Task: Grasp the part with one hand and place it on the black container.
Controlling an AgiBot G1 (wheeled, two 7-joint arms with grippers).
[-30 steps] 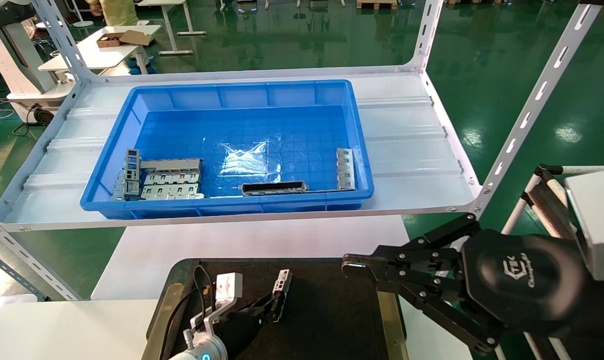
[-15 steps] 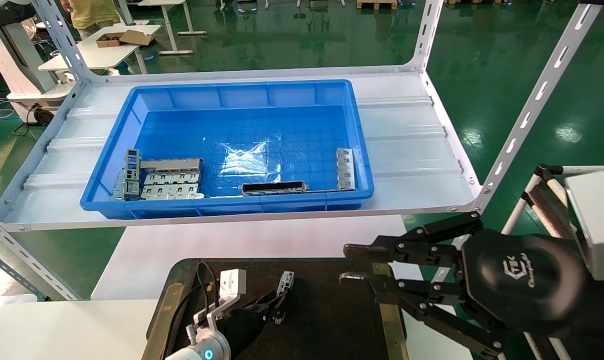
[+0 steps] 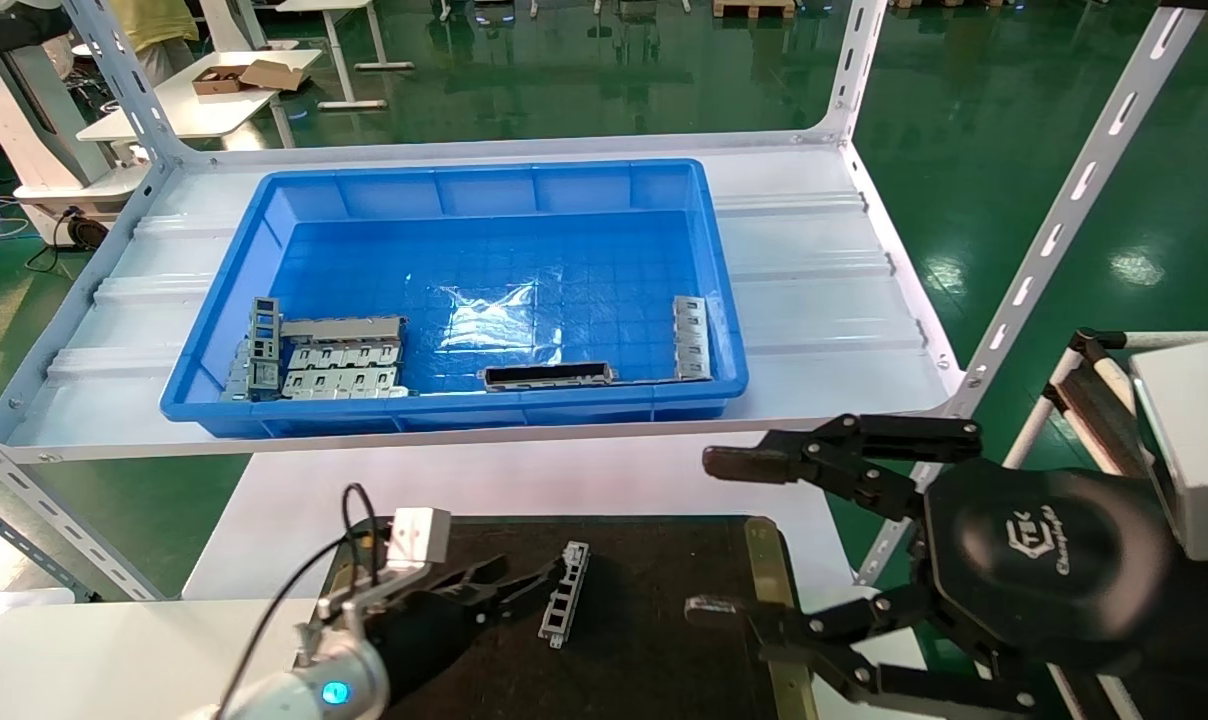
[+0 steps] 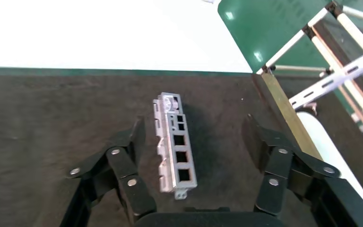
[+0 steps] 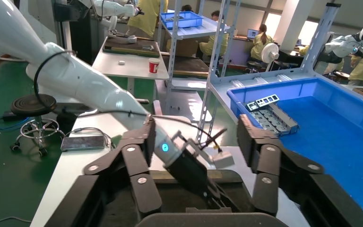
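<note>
Several parts, 1 blue bin, 2 end effectors

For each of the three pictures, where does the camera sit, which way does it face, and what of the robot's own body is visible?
Head view: high on the robot, facing forward and down at the black container and blue bin; both claws show, left claw, right claw.
Left wrist view: above the open left claw, looking down at the part lying between its fingers.
Right wrist view: behind the open right claw, facing the left arm.
Shared: head and left wrist views both show the part.
</note>
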